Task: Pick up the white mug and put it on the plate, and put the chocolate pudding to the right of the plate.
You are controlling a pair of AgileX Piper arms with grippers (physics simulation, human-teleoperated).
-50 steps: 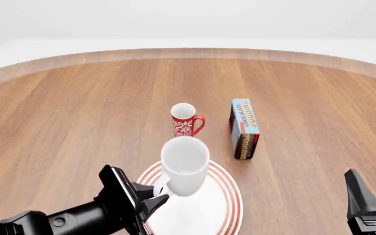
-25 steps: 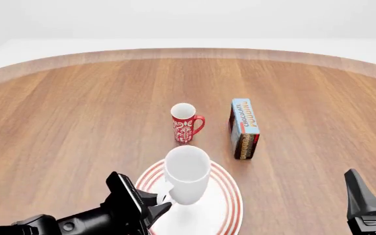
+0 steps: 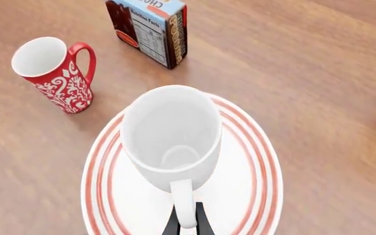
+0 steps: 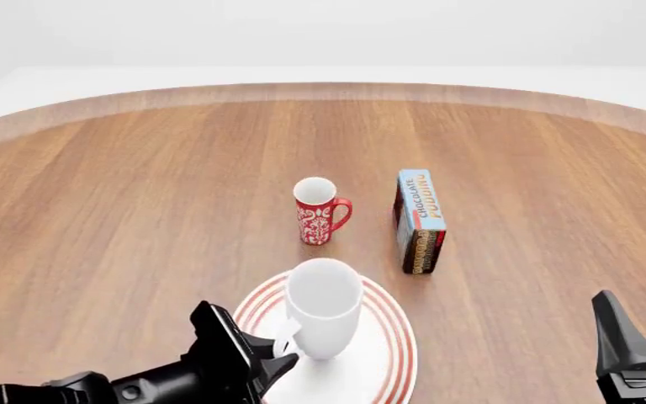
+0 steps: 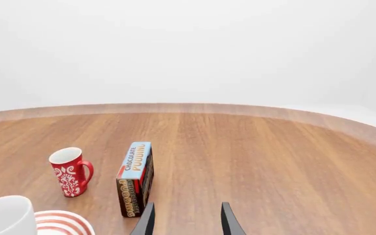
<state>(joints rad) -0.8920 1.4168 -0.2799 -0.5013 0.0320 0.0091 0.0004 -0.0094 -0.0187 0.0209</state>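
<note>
The white mug (image 4: 323, 305) is upright over the middle of the red-ringed plate (image 4: 396, 353); whether its base touches the plate I cannot tell. My left gripper (image 4: 283, 345) is shut on the mug's loop handle (image 3: 184, 204), with its fingertips (image 3: 204, 227) pinching that handle from both sides. Beyond the plate's right part, the chocolate pudding (image 4: 420, 220) lies on its long edge, blue face up. At the near right, my right gripper (image 4: 643, 337) hangs open and holds nothing. The right wrist view looks past its fingers (image 5: 147, 220) at the pudding (image 5: 135, 178).
A slimmer red mug (image 4: 320, 212) with a white pattern stands just beyond the plate, left of the pudding, handle to the right. The round wooden table's far edge (image 4: 323, 88) curves across the back.
My left gripper has brought the white mug down and slightly nearer, closer to the plate. The right arm, red mug and pudding have not moved.
</note>
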